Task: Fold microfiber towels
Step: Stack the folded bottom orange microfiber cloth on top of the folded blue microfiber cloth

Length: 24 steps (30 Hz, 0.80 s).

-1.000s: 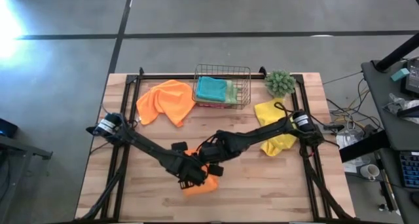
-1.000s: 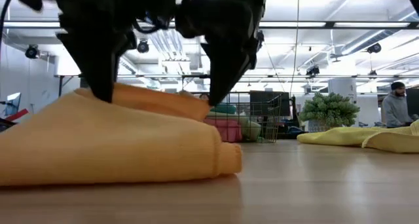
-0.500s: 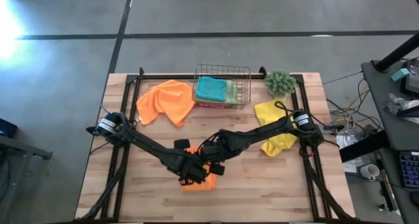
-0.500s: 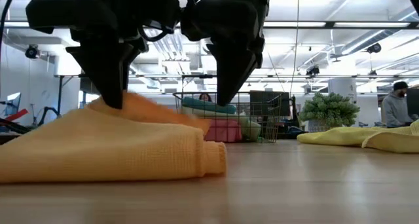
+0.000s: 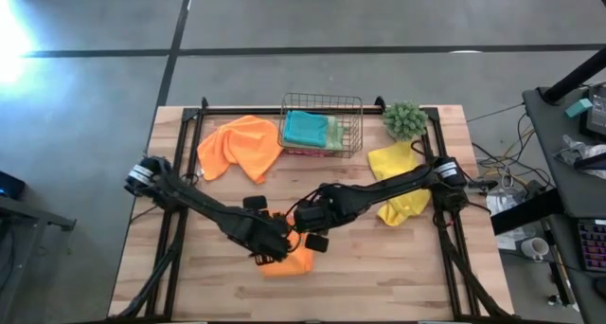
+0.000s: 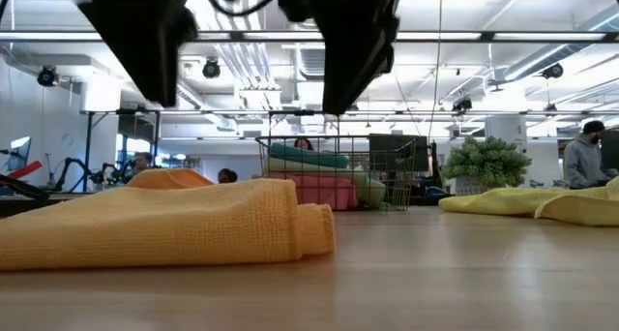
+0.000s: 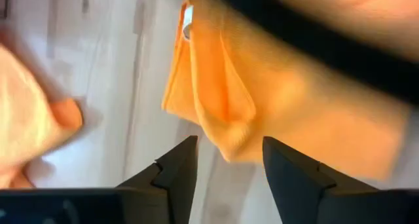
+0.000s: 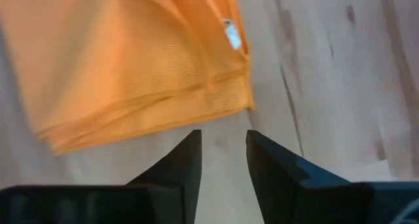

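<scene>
A folded orange towel (image 6: 164, 223) lies flat on the table near the front middle, its rolled fold edge (image 6: 311, 228) toward the right; from above only its near corner (image 5: 295, 261) shows under the arms. My left gripper (image 7: 226, 160) and my right gripper (image 8: 222, 153) both hang open just above it, touching nothing; in the low view their fingers (image 6: 155, 55) (image 6: 350, 60) are clear of the cloth. Another orange towel (image 5: 241, 146) lies spread loosely at the far left. A yellow towel (image 5: 398, 187) lies crumpled at the right.
A copper wire basket (image 5: 352, 104) at the far middle holds a teal towel (image 5: 306, 127) with green and pink cloths beside and under it. A small green plant (image 5: 405, 120) stands to the basket's right. Bare wood lies along the near edge (image 5: 379, 286).
Both grippers have opened, let go of the folded orange towel and risen clear of it. The towel's upper layer, held up in a ridge before, has sunk flat onto the layers below.
</scene>
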Each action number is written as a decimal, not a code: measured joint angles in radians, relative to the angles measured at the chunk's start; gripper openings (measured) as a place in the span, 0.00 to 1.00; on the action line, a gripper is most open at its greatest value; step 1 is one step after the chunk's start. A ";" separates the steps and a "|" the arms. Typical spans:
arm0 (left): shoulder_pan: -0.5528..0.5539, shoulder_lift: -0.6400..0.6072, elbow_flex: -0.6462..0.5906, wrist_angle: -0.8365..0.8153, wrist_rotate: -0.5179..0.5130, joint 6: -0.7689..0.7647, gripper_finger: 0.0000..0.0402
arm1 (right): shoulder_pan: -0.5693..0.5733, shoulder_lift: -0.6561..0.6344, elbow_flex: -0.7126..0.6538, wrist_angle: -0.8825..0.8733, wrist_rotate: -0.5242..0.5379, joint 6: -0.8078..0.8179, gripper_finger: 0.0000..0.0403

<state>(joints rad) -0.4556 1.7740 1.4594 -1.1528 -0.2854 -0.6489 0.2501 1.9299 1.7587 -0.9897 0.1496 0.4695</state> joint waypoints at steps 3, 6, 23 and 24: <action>-0.055 -0.057 -0.011 -0.001 0.007 -0.047 0.39 | 0.028 -0.011 0.000 0.001 -0.001 -0.003 0.27; -0.127 -0.086 -0.021 0.038 -0.007 -0.048 0.39 | 0.066 -0.011 0.000 0.007 -0.002 -0.007 0.25; -0.284 -0.087 -0.129 0.356 0.210 -0.392 0.39 | 0.247 -0.002 -0.001 0.068 -0.054 0.211 0.31; -0.286 -0.086 -0.129 0.374 0.209 -0.393 0.39 | 0.257 -0.001 -0.002 0.083 -0.053 0.212 0.33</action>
<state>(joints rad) -0.7419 1.6881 1.3303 -0.7793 -0.0761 -1.0419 0.5067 1.9285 1.7566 -0.9070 0.0967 0.6811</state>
